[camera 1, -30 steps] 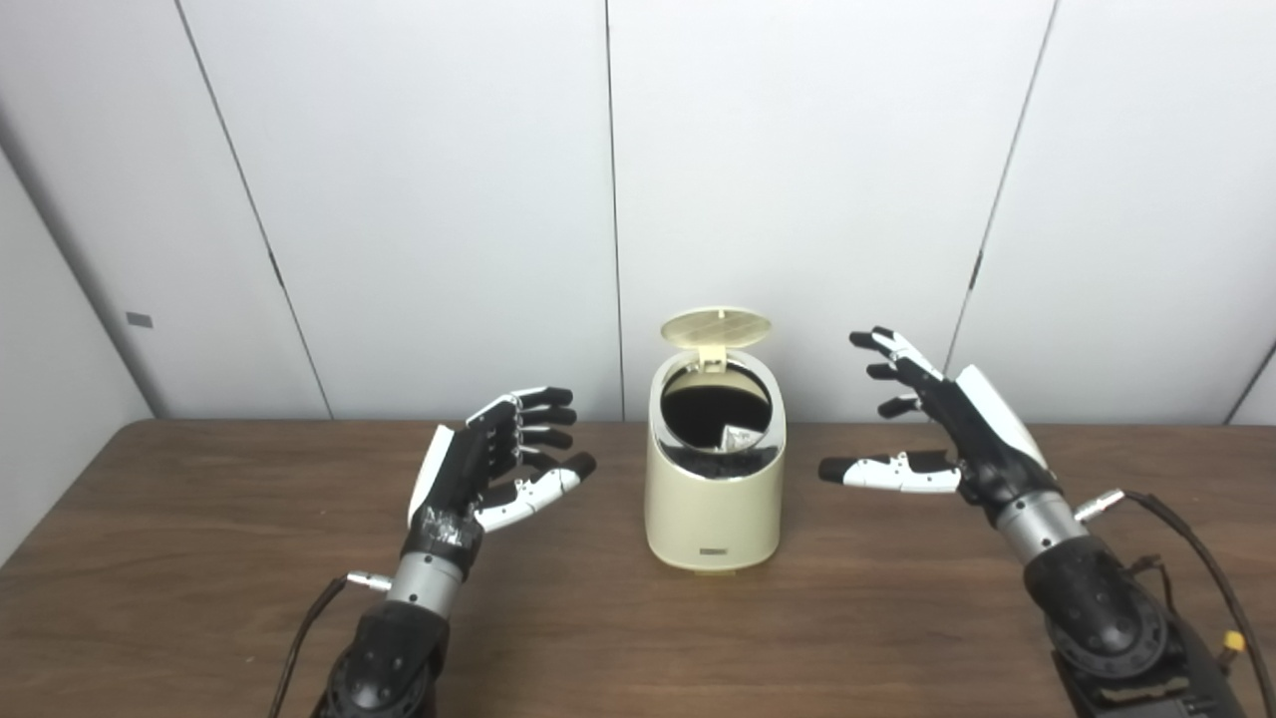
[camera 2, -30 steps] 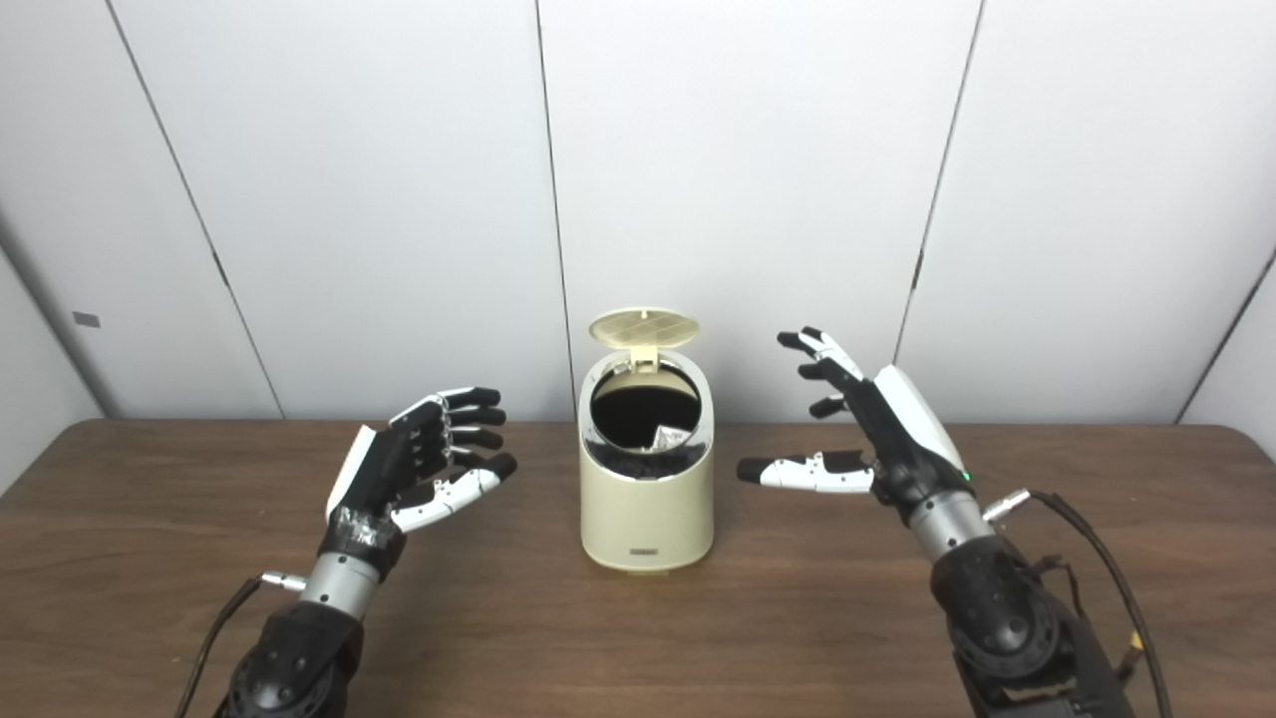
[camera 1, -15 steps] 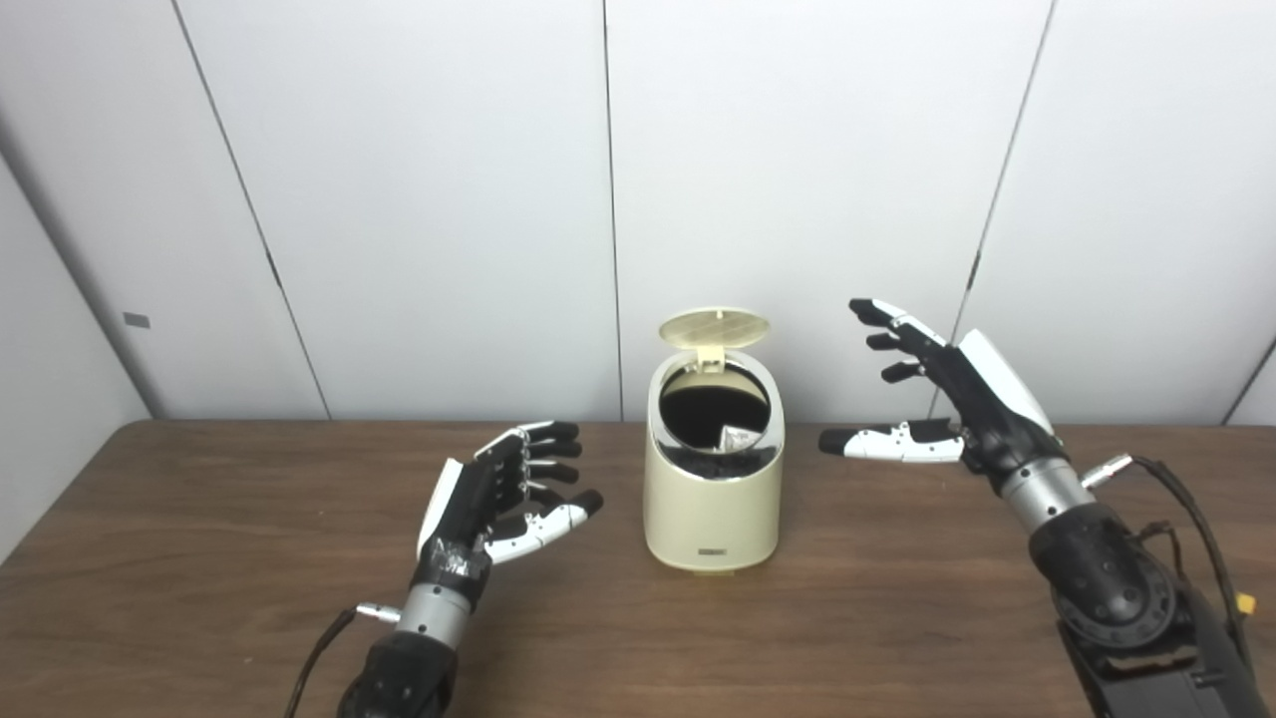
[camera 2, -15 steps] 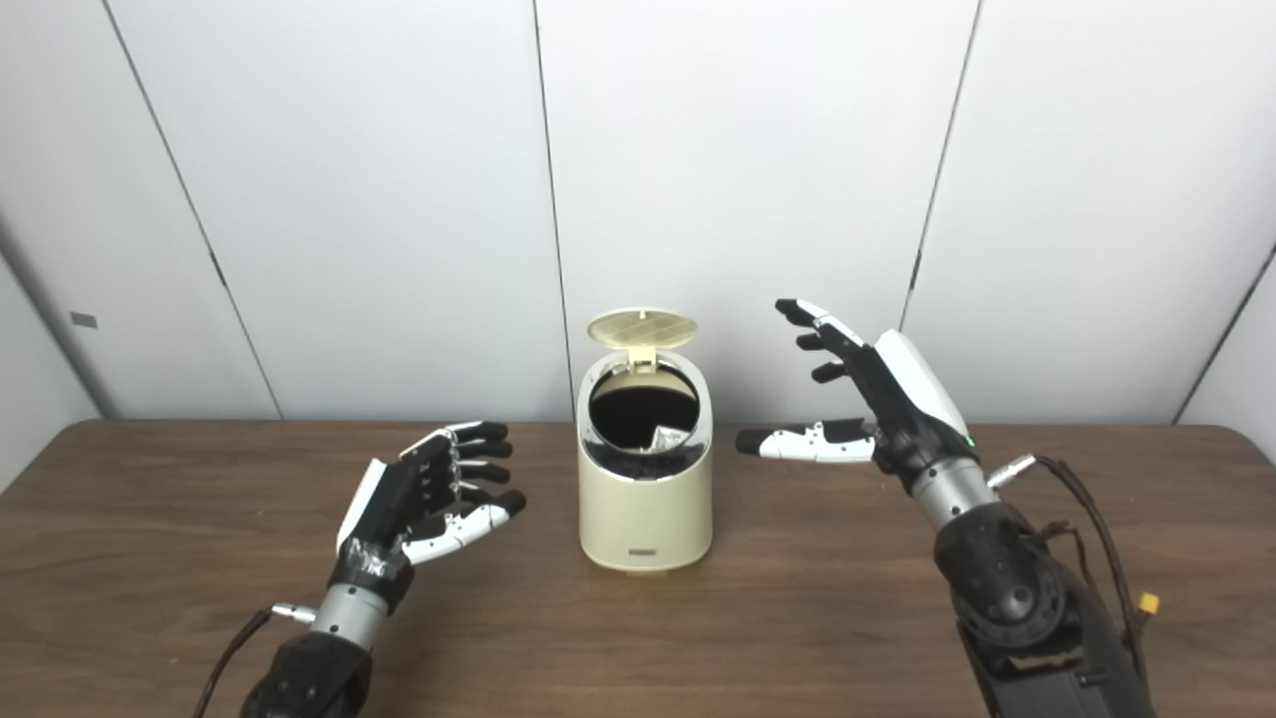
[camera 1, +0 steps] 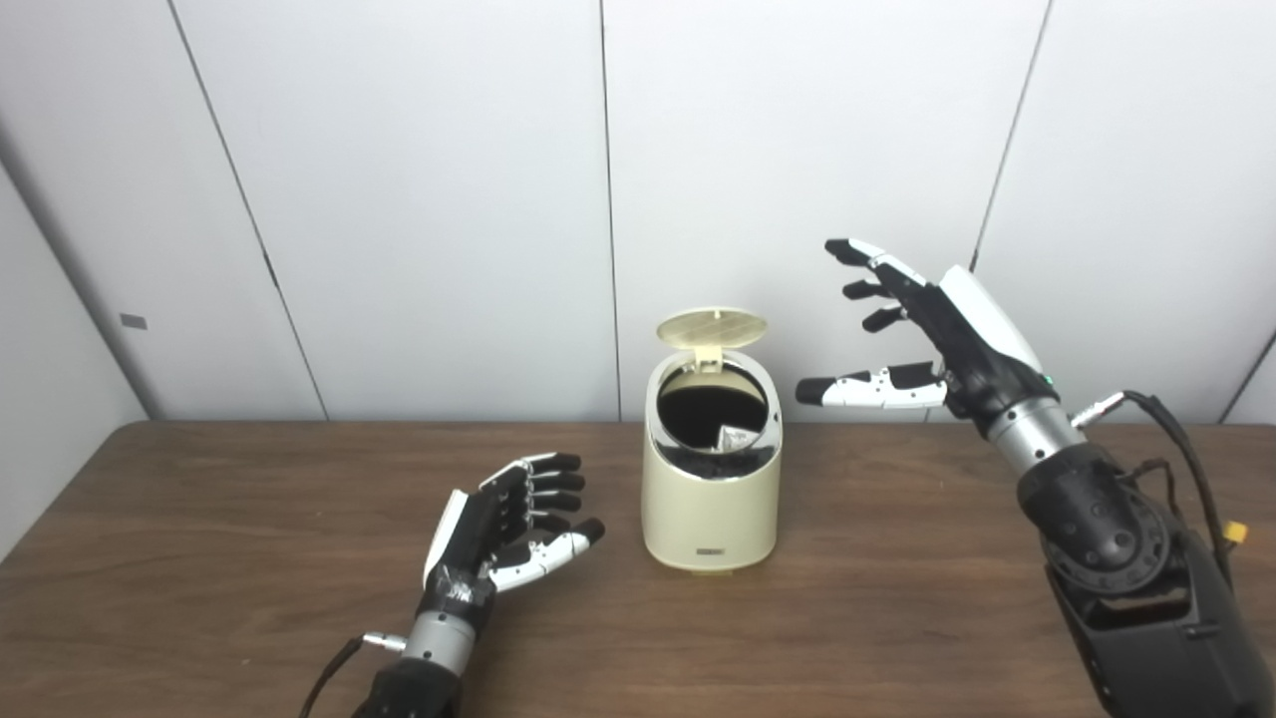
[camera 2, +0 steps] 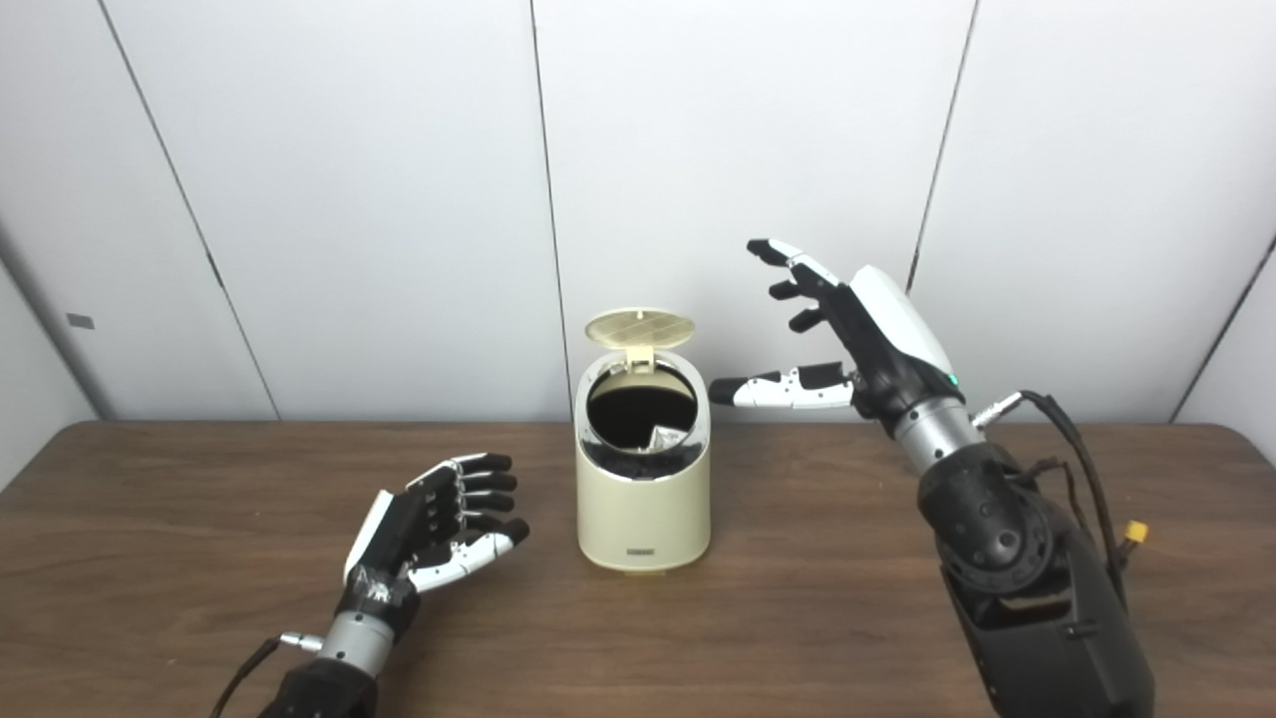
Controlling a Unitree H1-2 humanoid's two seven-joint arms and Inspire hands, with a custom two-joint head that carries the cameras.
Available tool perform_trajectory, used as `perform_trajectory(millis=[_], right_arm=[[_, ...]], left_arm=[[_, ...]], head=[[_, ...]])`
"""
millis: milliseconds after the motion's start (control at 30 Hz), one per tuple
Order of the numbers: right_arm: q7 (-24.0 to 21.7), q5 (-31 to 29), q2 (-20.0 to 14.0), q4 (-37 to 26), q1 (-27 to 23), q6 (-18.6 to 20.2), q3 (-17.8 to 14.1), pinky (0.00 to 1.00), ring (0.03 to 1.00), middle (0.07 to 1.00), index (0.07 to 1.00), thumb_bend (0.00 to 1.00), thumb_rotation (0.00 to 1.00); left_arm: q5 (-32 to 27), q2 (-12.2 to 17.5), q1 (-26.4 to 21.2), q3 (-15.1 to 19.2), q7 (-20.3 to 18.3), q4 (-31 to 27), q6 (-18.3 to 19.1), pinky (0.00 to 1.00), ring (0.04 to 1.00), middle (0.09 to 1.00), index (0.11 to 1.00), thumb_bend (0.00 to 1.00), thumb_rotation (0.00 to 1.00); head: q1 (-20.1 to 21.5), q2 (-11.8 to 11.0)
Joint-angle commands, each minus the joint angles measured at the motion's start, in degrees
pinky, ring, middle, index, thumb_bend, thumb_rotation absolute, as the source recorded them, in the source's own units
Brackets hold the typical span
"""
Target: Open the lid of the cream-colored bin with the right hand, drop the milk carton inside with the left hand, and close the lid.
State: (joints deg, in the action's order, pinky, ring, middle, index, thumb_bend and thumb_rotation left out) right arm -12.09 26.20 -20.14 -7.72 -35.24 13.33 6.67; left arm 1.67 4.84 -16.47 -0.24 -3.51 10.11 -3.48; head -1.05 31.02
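The cream-colored bin point(camera 1: 711, 509) stands mid-table with its round lid point(camera 1: 712, 327) raised upright at the back. A white corner of the milk carton point(camera 1: 736, 436) shows inside the dark opening. My left hand point(camera 1: 508, 524) is open and empty, low over the table to the left of the bin. My right hand point(camera 1: 922, 334) is open and empty, raised to the right of the bin at about lid height, thumb pointing toward the lid. The same scene shows in the right eye view, with the bin point(camera 2: 643, 504) and my right hand point(camera 2: 847, 334).
The bin stands on a brown wooden table point(camera 1: 199, 558). White wall panels point(camera 1: 399, 199) rise close behind the table's back edge. A cable point(camera 1: 1176, 449) hangs off my right wrist.
My right hand has risen and moved left toward the lid. My left hand has dropped and drawn back toward the table's front. The bin and lid have not moved.
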Motion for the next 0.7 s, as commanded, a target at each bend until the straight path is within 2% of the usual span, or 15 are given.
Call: perform_trajectory(millis=[0, 367, 467, 667], right_arm=[[-0.42, -0.14, -0.98, -1.91, -3.87, -0.62, -0.49, 0.65, 0.791, 0.900, 0.894, 0.73, 0.45], [-3.48, -0.63, -0.53, -4.66, -7.26, 2.90, -0.24, 0.60, 0.805, 0.888, 0.880, 0.73, 0.40], [-3.38, -0.26, -0.27, -4.34, -6.95, 2.16, 0.23, 0.63, 0.805, 0.893, 0.883, 0.73, 0.41], [-3.51, 0.67, 0.28, -3.82, -6.96, 1.68, 1.94, 0.67, 0.791, 0.871, 0.876, 0.72, 0.39]], left_arm=[[-0.19, 0.33, -1.41, -0.06, -0.19, -0.64, -2.27, 0.60, 0.663, 0.704, 0.760, 0.64, 0.12], [-0.73, -0.08, -1.15, -0.11, -0.44, 0.77, -2.30, 0.62, 0.666, 0.707, 0.767, 0.61, 0.05], [-0.67, -0.21, -1.37, -0.20, -0.41, 0.94, -2.64, 0.59, 0.660, 0.708, 0.761, 0.62, 0.07], [-1.00, -0.28, -1.45, -0.09, -0.58, 0.23, -1.72, 0.64, 0.668, 0.705, 0.772, 0.62, 0.05]], head=[[-0.20, 0.04], [0.13, 0.19], [0.01, 0.17], [0.04, 0.25]])
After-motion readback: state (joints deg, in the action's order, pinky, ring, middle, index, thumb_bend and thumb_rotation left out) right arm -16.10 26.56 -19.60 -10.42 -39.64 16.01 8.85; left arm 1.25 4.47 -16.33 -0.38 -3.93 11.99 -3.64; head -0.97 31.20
